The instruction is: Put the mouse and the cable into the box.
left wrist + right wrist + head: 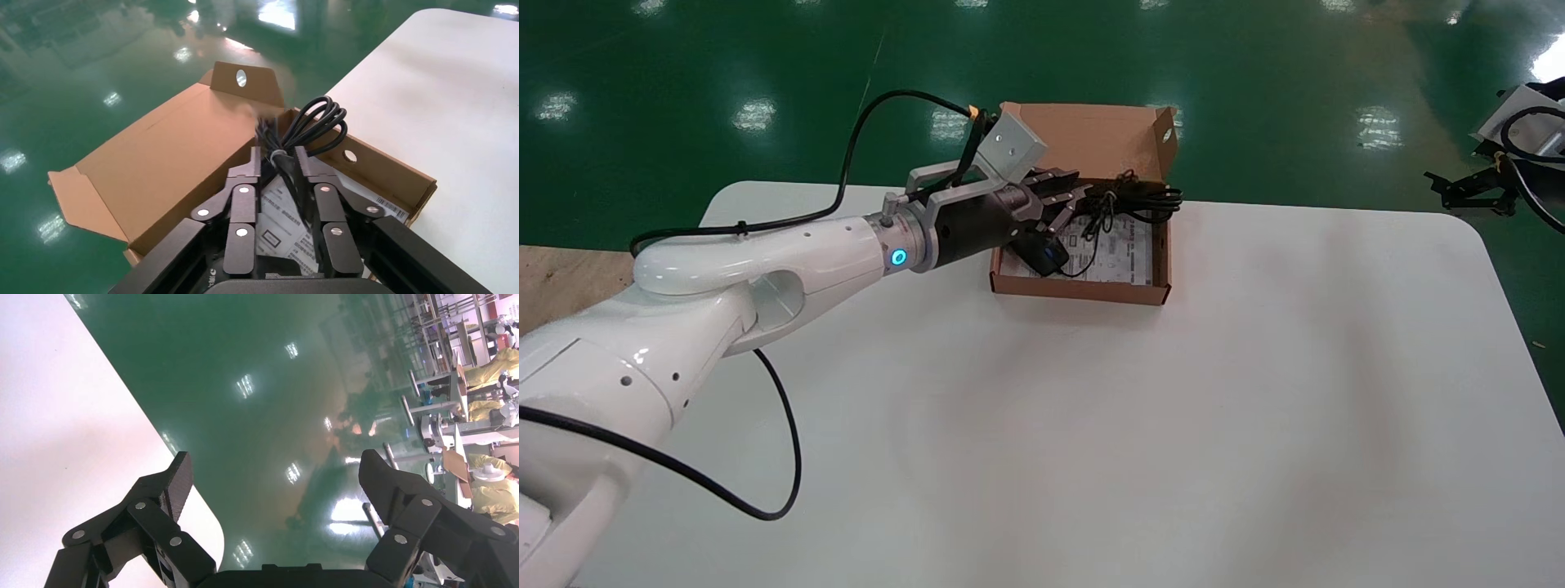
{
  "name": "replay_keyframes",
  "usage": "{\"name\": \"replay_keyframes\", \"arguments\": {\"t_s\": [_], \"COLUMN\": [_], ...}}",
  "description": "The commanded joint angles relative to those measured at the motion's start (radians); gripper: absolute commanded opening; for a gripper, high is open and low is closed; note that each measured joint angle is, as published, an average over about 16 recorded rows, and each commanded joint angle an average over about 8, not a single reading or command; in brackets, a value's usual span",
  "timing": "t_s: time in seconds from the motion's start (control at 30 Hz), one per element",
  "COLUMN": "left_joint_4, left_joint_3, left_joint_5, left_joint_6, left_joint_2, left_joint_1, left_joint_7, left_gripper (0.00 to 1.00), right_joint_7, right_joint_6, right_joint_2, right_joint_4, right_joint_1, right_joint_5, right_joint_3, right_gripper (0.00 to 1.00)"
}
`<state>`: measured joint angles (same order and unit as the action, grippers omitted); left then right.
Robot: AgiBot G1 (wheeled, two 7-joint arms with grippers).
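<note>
Over the open cardboard box (1083, 291) at the white table's (1173, 408) far edge, left gripper (1081, 196) pinching the coiled black cable (1144, 200), black mouse (1046, 253) inside the box by its left wall, right gripper (275, 471) parked beyond the table's right side, fingers spread wide

This is an industrial hall or robotics lab. A glossy green floor (1254, 82) mirrors rows of ceiling lights, and a plain white surface (1173, 425) stands on it. Far off, workers in yellow (489, 410) are among metal frames (422, 392).
</note>
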<state>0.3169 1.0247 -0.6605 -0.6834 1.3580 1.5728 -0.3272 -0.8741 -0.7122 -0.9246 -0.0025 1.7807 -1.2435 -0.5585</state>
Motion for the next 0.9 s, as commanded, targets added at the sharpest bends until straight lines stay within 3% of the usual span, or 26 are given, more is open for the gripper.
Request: {"name": "replay_keyframes", "arguments": {"t_s": [0.03, 0.27, 0.9], "left_joint_4": [-0.002, 0.060, 0.367], "left_joint_3": [0.000, -0.048, -0.284], "left_joint_5": [-0.002, -0.007, -0.028], "left_joint_6": [0.001, -0.051, -0.309], "left_joint_2": [0.002, -0.046, -0.283], "left_joint_1": [0.002, -0.030, -0.189], "left_joint_7": [-0.002, 0.031, 0.195], "left_gripper": [1.00, 1.00, 1.00], "right_joint_7": [-0.004, 0.063, 0.401], "right_joint_6": [0.003, -0.046, -0.296], "right_joint_2": [-0.001, 0.018, 0.118], "right_joint_4": [-0.003, 0.078, 0.488], "right_joint_1": [0.002, -0.043, -0.268], "right_joint_5": [-0.001, 0.031, 0.194], "right_joint_3": [-0.001, 0.017, 0.105], "right_gripper": [1.00, 1.00, 1.00]}}
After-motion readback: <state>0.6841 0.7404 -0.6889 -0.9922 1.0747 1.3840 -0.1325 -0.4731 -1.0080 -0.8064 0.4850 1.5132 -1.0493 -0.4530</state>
